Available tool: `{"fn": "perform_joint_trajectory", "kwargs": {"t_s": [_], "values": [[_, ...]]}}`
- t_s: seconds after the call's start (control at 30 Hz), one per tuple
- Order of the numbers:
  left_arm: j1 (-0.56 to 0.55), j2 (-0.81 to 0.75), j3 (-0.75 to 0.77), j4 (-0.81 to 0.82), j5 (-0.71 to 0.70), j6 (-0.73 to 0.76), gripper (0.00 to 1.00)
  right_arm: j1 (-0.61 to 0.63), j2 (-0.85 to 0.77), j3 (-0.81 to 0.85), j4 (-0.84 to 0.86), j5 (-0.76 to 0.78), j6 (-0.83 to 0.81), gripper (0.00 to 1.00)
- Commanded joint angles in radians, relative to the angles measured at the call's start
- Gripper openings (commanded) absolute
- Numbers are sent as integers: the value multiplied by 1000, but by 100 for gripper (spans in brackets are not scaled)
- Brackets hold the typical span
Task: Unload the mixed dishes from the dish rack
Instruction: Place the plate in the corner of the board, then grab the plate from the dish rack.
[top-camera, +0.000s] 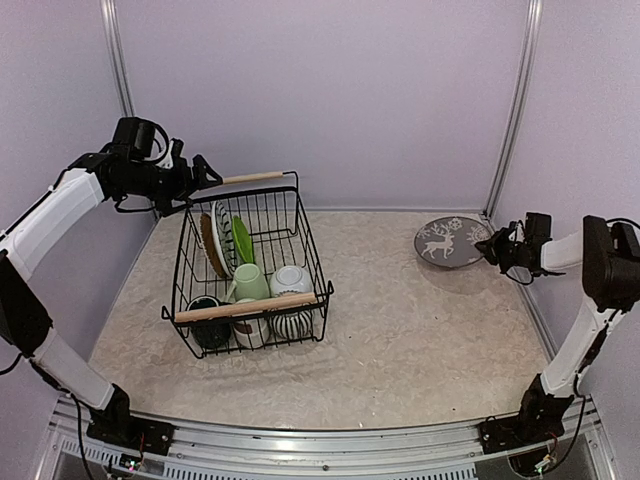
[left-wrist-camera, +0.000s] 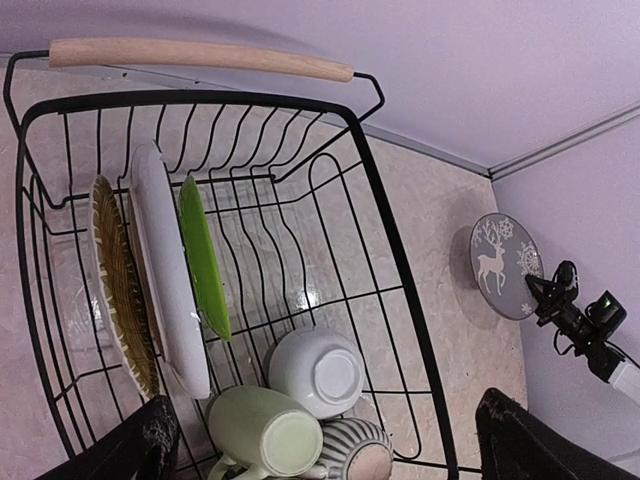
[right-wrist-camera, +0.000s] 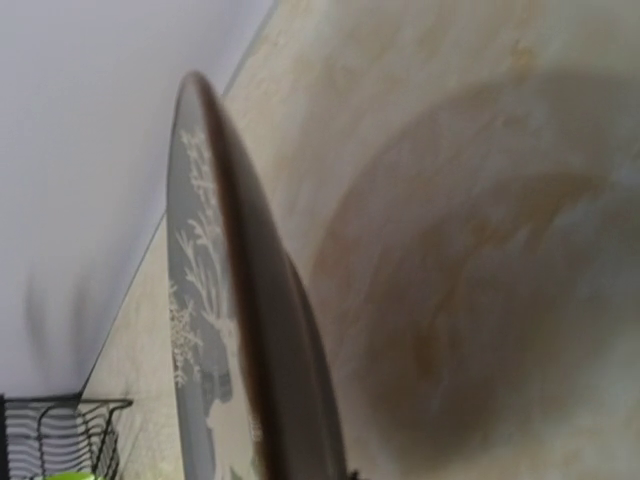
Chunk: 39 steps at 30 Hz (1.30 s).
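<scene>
The black wire dish rack (top-camera: 312, 262) with wooden handles stands left of centre. Upright in it are a striped plate (left-wrist-camera: 115, 290), a white plate (left-wrist-camera: 165, 280) and a lime-green plate (left-wrist-camera: 203, 255). At its front lie a pale green mug (left-wrist-camera: 258, 432), a white bowl (left-wrist-camera: 318, 371) upside down, a striped mug (left-wrist-camera: 360, 450) and a dark teal mug (top-camera: 208, 320). My left gripper (top-camera: 205, 172) hovers open above the rack's back left corner, holding nothing. My right gripper (top-camera: 497, 247) is shut on the rim of a grey reindeer plate (top-camera: 448, 240), held tilted just above the table at the back right.
The rack's far wooden handle (top-camera: 252, 177) lies just right of my left gripper. Lilac walls close the table on the back and sides, with a metal post (top-camera: 512, 110) near the reindeer plate. Beige tabletop (top-camera: 400, 330) stretches between rack and right arm.
</scene>
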Motion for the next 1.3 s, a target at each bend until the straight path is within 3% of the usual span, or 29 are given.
{"fn": "perform_joint_trajectory", "kwargs": {"t_s": [0.0, 0.53, 0.77, 0.83, 0.97, 1.17, 1.27], "values": [[5, 0, 38, -53, -54, 45, 99, -32, 69, 93, 136, -40, -4, 0], [7, 111, 135, -190, -127, 65, 99, -42, 317, 237, 145, -63, -30, 1], [-17, 176, 174, -233, -198, 70, 99, -42, 321, 245, 34, -25, -146, 18], [-35, 200, 197, -257, -232, 76, 97, -43, 317, 246, 5, -12, -177, 30], [-65, 241, 233, -285, -288, 85, 94, -43, 307, 261, -67, 13, -230, 42], [-84, 282, 269, -310, -334, 76, 89, -44, 262, 288, -260, 137, -362, 66], [-92, 290, 283, -326, -383, 62, 86, -42, 217, 277, -349, 226, -438, 71]]}}
